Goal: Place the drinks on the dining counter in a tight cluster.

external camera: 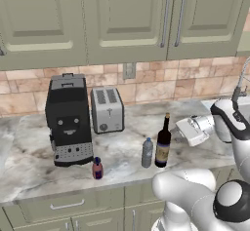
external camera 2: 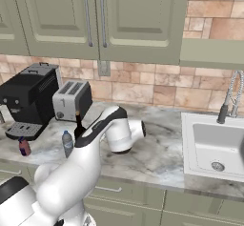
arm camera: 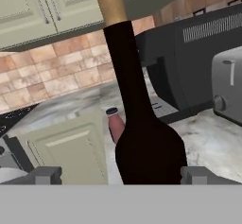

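On the narrow marble counter [external camera: 29,162] under the upper cabinets stand the three drinks. The tall dark wine bottle [external camera: 163,144] [external camera 2: 78,126] [arm camera: 142,138] is rightmost. Left of it is the clear water bottle [external camera: 147,153] [external camera 2: 67,143], then the small red bottle [external camera: 97,168] [external camera 2: 24,147]. My gripper [external camera: 180,131] [arm camera: 122,176] is open, level with the wine bottle's body and just to its right. In the hand view the bottle stands between my fingertips [arm camera: 47,175], and the red bottle [arm camera: 115,126] peeks out behind it. The dining counter is out of view.
A black coffee machine [external camera: 68,120] and a silver toaster [external camera: 107,109] stand at the back of the counter behind the bottles. To the right are a sink [external camera 2: 214,144] and its faucet [external camera 2: 228,98]. Cabinets hang overhead.
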